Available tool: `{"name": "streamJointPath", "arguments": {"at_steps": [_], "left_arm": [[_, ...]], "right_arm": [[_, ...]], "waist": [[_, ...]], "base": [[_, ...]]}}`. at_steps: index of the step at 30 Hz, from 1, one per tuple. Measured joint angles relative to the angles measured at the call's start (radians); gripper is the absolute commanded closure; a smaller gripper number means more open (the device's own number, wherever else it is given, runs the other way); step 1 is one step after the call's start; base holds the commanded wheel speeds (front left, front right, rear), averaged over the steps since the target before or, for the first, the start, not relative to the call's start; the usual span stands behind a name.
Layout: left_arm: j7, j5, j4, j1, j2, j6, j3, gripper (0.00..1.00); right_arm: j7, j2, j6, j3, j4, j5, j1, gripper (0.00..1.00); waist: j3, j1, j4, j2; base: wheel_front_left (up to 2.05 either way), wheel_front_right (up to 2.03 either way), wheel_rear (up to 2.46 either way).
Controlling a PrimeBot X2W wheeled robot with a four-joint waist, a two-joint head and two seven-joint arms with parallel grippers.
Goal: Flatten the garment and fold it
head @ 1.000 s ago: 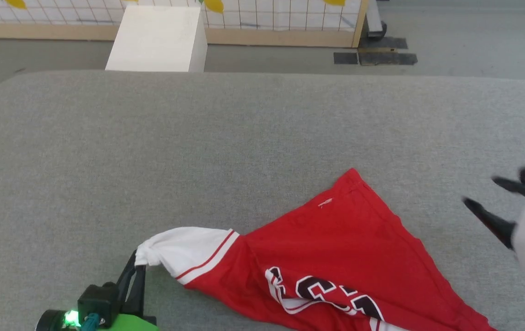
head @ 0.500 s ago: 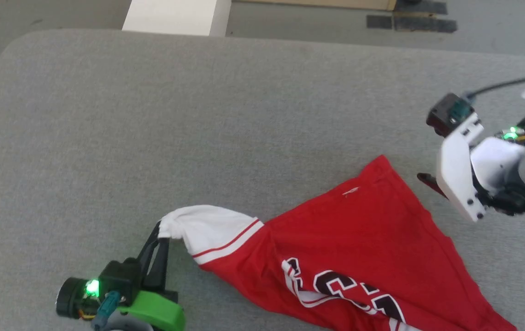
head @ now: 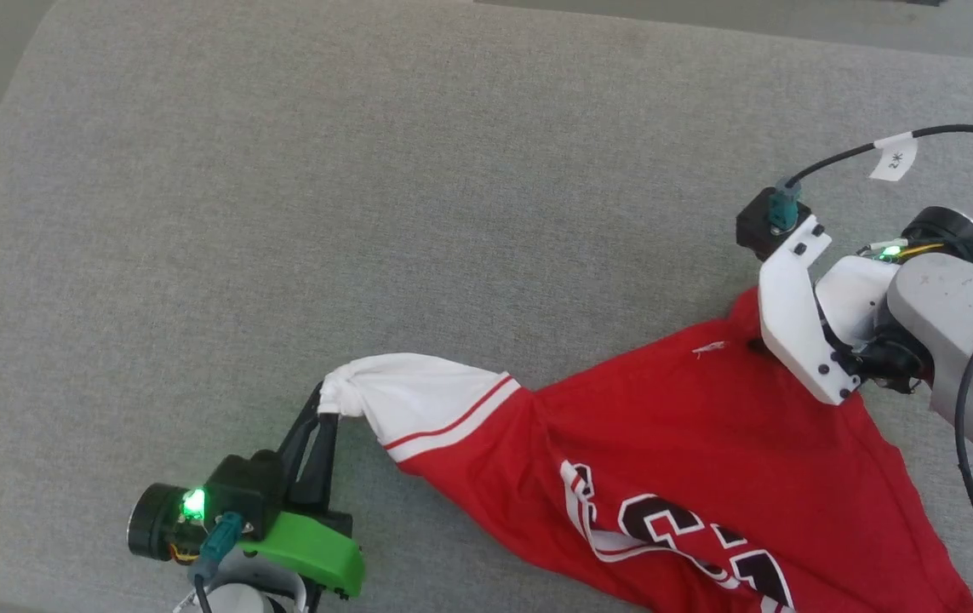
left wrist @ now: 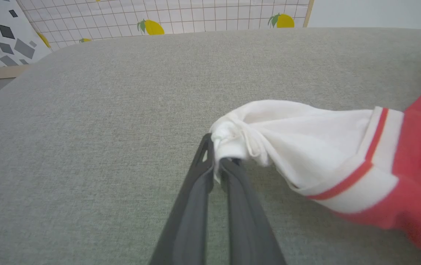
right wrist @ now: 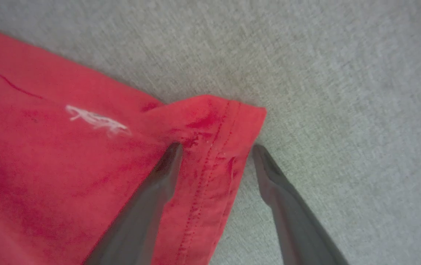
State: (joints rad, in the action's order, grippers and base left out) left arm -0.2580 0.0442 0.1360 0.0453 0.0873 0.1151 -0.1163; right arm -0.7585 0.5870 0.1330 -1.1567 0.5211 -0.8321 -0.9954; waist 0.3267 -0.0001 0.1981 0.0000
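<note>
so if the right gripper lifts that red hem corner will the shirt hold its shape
Probably not: the garment bunches where the left gripper pinches its white sleeve, so it looks floppy. Its hem corner curls, so probably light.

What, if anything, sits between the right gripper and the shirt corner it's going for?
Nothing visible. The right gripper is open, jaws either side of the hemmed red corner of the garment: one finger over the fabric, the other over the grey surface beside the hem.
</note>
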Motion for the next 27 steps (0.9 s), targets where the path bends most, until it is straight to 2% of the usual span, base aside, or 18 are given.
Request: {"name": "streamJointPath", "arguments": {"at_steps": [1, 8, 14, 21, 27], "left_arm": [[0.0, 0.001, 0.001, 0.0, 0.0, 0.0, 0.004, 1.0], [0.0, 0.001, 0.014, -0.014, 0.007, -0.001, 0.026, 1.0], [0.0, -0.011, 0.009, -0.045, 0.03, -0.002, 0.03, 1.0], [0.0, -0.009, -0.039, 0.008, 0.102, 0.0, 0.05, 1.0], [0.0, 0.002, -0.063, 0.202, 0.161, 0.008, 0.034, 1.0]], "right_arm": [[0.021, -0.001, 0.0, -0.004, 0.006, -0.013, -0.002, 1.0], [0.209, -0.005, -0.001, -0.054, 0.002, -0.07, 0.005, 1.0], [0.435, 0.013, -0.001, -0.06, -0.051, -0.085, 0.021, 1.0], [0.662, 0.045, -0.001, 0.02, -0.071, -0.083, 0.029, 1.0], [0.752, 0.053, -0.001, 0.112, -0.055, -0.042, 0.01, 1.0]], "waist": [[-0.001, 0.0, -0.002, 0.0], [-0.042, 0.0, -0.028, 0.0], [-0.114, 0.0, -0.057, 0.0], [-0.214, 0.0, -0.1, 0.0], [-0.282, 0.0, -0.146, 0.0]], "base": [[0.0, 0.0, 0.0], [0.0, 0.0, 0.0], [0.0, 0.0, 0.0], [0.0, 0.0, 0.0], [0.0, 0.0, 0.0]]}}
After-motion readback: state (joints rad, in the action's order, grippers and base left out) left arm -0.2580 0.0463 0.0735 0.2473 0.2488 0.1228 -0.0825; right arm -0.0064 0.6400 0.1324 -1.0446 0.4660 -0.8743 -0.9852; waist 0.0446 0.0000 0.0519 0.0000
